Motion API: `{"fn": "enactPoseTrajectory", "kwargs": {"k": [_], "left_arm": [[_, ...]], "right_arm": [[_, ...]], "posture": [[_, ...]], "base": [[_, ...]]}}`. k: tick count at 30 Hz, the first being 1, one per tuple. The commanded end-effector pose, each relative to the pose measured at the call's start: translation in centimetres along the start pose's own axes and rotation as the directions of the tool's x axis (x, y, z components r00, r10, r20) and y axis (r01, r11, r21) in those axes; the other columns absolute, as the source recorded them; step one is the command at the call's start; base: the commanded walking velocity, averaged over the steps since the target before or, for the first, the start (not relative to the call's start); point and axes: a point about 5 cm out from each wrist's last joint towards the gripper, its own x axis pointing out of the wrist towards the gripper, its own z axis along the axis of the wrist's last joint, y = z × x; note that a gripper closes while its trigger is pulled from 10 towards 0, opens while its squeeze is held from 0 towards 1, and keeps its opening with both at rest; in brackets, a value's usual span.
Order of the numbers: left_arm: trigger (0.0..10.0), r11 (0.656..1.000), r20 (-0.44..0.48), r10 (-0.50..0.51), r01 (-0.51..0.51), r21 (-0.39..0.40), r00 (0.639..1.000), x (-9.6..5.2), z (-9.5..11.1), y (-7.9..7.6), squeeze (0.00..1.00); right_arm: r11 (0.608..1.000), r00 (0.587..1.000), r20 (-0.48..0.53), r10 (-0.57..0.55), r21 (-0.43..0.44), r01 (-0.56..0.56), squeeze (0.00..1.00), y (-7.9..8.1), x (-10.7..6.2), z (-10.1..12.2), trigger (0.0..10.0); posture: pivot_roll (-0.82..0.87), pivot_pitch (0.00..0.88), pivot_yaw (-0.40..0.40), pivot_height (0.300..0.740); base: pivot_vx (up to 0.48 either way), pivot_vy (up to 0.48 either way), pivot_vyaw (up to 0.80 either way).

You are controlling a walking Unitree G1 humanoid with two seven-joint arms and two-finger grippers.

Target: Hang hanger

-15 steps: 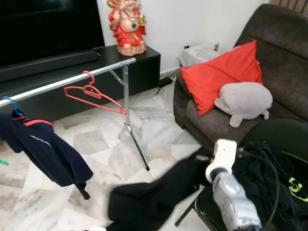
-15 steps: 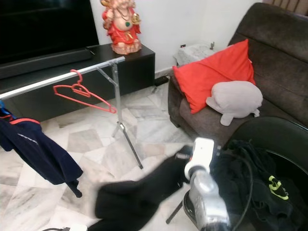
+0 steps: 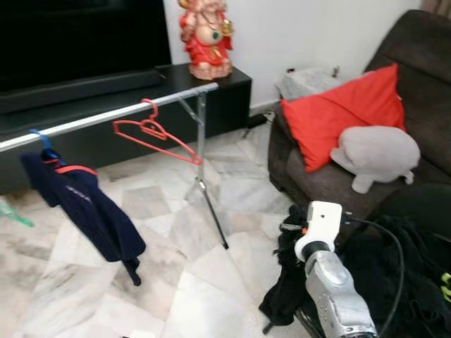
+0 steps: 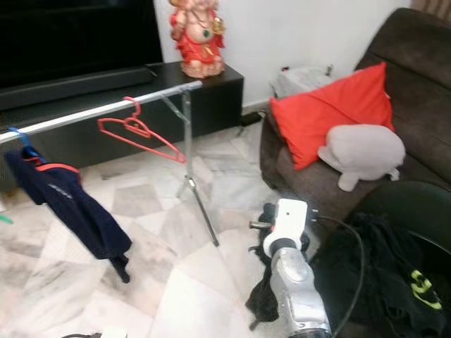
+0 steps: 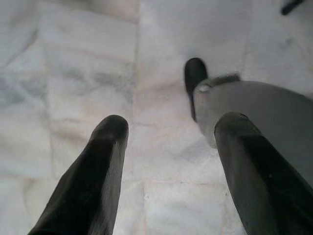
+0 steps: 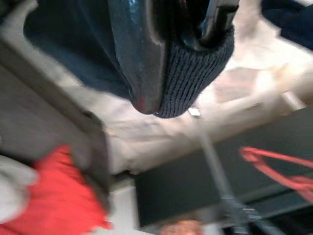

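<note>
Over by the wall, the dark sofa is the biggest thing around, with a red cushion and a grey plush toy resting on its seat. Next in size is the silver clothes rail, slanting across the marble floor in front of the black TV cabinet, where a red figurine stands. A navy shirt hangs from a blue hanger on the rail, and the empty red hanger hooks over the rail further right, close to the stand's leg. Low at the right, the silver right arm reaches forward, its right hand pinched tight on the ribbed edge of a dark garment that droops to the floor beside a heap of black clothes. Well above the floor, the left hand points at the tiles with its two black fingers spread apart, gripping nothing.
</note>
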Motion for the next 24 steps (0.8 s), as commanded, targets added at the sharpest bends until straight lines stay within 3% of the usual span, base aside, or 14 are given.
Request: {"fn": "enactPoseTrajectory", "kwargs": {"k": [1,14,19,24], "left_arm": [[10.0,1.000,-0.027,0.003,-0.003,-0.003,1.000,-0.1,-0.9,-0.1,0.00],[10.0,1.000,-0.027,0.016,-0.016,-0.007,1.000,-0.2,-0.9,0.1,0.00],[10.0,1.000,-0.022,0.025,-0.025,-0.002,0.999,-0.2,-0.9,0.0,0.00],[10.0,0.998,0.024,0.062,-0.063,0.029,0.998,-0.2,-0.5,0.1,0.00]], "right_arm": [[1.000,0.998,0.058,0.018,-0.008,-0.018,0.00,0.2,0.0,1.2,10.0],[1.000,0.998,0.059,0.022,-0.009,-0.022,0.00,-0.1,0.1,0.8,10.0],[1.000,1.000,0.029,0.007,-0.007,-0.007,0.00,-0.8,0.1,-0.1,10.0],[0.999,0.996,-0.081,-0.039,-0.015,0.038,0.00,-2.4,0.2,-2.8,10.0]], "posture": [[-0.04,0.073,0.033,0.740],[-0.03,0.083,0.032,0.740],[-0.03,0.078,0.026,0.740],[-0.02,0.072,0.010,0.740]], "base": [[0.000,0.000,0.80],[0.000,0.000,0.80],[0.000,0.000,0.76],[0.000,0.000,0.00]]}}
